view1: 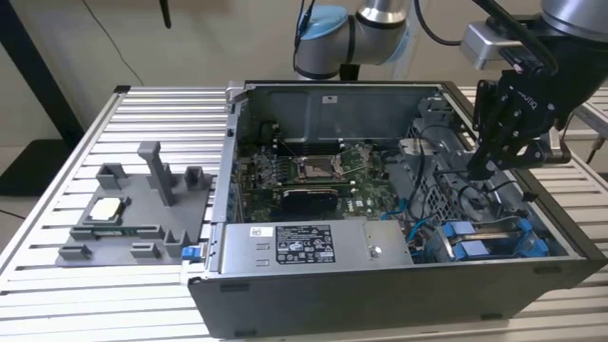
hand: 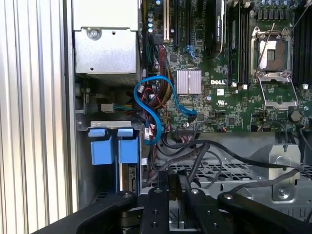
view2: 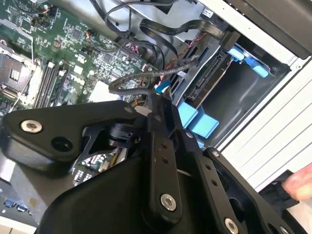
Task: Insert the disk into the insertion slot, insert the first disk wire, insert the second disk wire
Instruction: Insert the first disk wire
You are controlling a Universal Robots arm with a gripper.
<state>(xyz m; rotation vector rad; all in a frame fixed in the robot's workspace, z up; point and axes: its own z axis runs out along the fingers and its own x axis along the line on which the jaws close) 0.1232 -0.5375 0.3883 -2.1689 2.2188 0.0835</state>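
Reaching into the open computer case (view1: 380, 303), the gripper (view1: 482, 167) hangs near the seated disk (view1: 485, 241).

Nearest in the exterior view, a grey power-supply box (view1: 314, 246) lies along the case's front wall. Beside it, toward the exterior view's right, the disk in its blue carrier sits in the insertion slot (view2: 243, 97) at the corner. Just behind, the gripper is down among dark cables; it is nearly closed, most likely clamped on something. In the second wrist view it is just beside a grey braided wire (view2: 146, 74). In the first wrist view, a blue cable (hand: 146, 97) loops between disk and green motherboard (view1: 314, 174). Farthest back stands the arm (view1: 371, 21).
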